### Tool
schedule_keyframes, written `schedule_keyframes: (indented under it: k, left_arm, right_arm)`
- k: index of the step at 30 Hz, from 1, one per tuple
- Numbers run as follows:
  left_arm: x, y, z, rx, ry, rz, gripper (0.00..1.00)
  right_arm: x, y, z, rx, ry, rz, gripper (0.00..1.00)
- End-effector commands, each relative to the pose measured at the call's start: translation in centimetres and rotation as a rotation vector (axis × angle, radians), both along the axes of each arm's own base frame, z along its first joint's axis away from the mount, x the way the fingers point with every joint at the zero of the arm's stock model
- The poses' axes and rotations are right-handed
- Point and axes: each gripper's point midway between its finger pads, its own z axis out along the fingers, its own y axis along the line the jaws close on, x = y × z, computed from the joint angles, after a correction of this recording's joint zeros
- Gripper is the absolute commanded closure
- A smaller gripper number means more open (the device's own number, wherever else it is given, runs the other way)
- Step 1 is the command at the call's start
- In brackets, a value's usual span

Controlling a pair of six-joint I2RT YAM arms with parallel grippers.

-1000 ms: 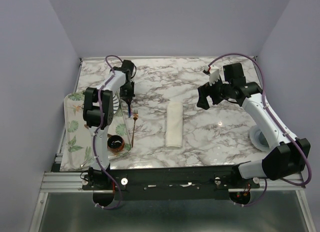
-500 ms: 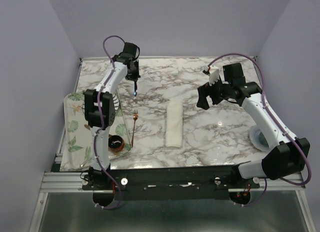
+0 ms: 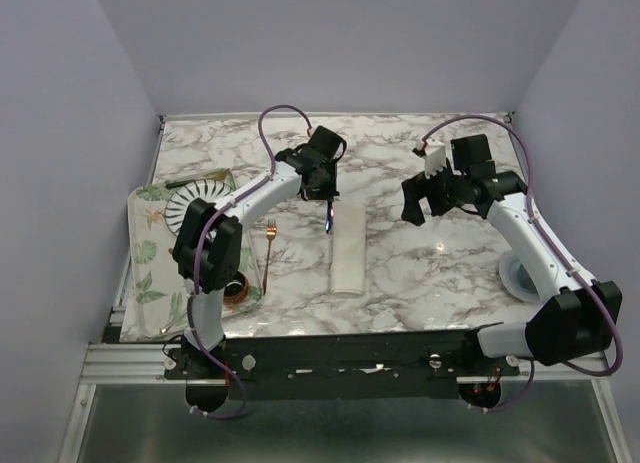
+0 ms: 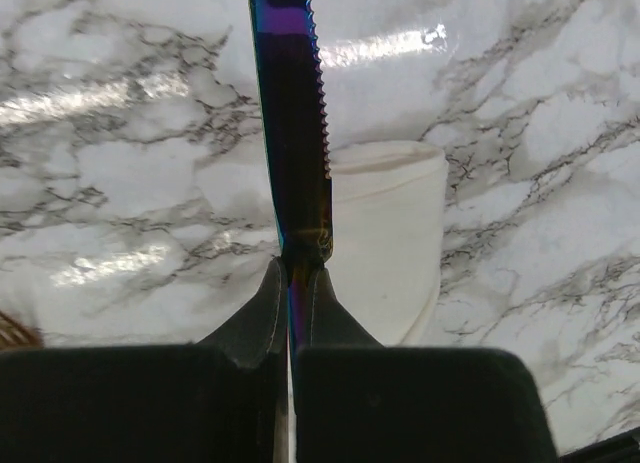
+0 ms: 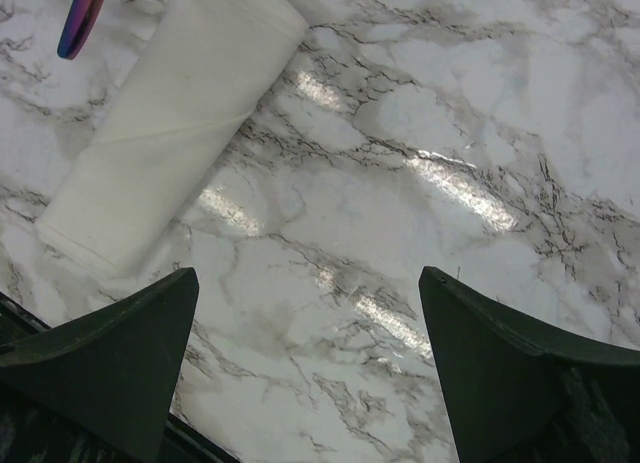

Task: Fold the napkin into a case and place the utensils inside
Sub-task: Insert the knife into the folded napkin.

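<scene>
The napkin (image 3: 348, 248) lies folded as a narrow cream case on the marble, also seen in the left wrist view (image 4: 392, 233) and the right wrist view (image 5: 170, 123). My left gripper (image 3: 328, 197) (image 4: 297, 268) is shut on the handle of the purple-blue utensil (image 4: 290, 113), a serrated blade hanging tip-down (image 3: 329, 220) over the case's far left corner. Its tip shows in the right wrist view (image 5: 82, 18). The copper-gold fork (image 3: 269, 245) lies on the table left of the case. My right gripper (image 3: 412, 201) (image 5: 310, 283) hovers open above bare marble, right of the case.
A white plate with black stripes (image 3: 190, 198) sits on a leaf-print mat (image 3: 145, 268) at the left. A small dark bowl (image 3: 232, 286) stands near the front left. A white round object (image 3: 520, 278) lies by the right arm.
My left gripper closed on the purple-blue utensil beside the fork, lifted it and swung right to the case's far end. The right arm shifted only slightly.
</scene>
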Motion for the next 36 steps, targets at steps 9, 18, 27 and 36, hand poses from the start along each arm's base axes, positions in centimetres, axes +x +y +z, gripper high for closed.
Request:
schedule_keyframes:
  k: [9,18,27,36]
  left_arm:
    - [-2.2,-5.1,-3.0,-0.025,0.001,0.049,1.00]
    - [-3.8,-5.4,-6.2,0.023,0.059,0.044,1.00]
    - [-7.7,-4.6,-6.9,0.028,0.123,0.027,1.00]
    - [-9.8,-4.4,-6.1,0.004,0.140,0.026,1.00]
  right_arm:
    - [-2.9,-3.0,-1.1,-0.034,0.002,-0.072,0.00]
    - [-4.2,-3.6,-0.9,-0.031,-0.013,-0.084,0.00]
    - [-4.8,-3.8,-1.1,-0.034,-0.011,-0.081,0.00]
    - [-5.5,-3.4,-1.1,-0.005,-0.003,-0.069,0.00]
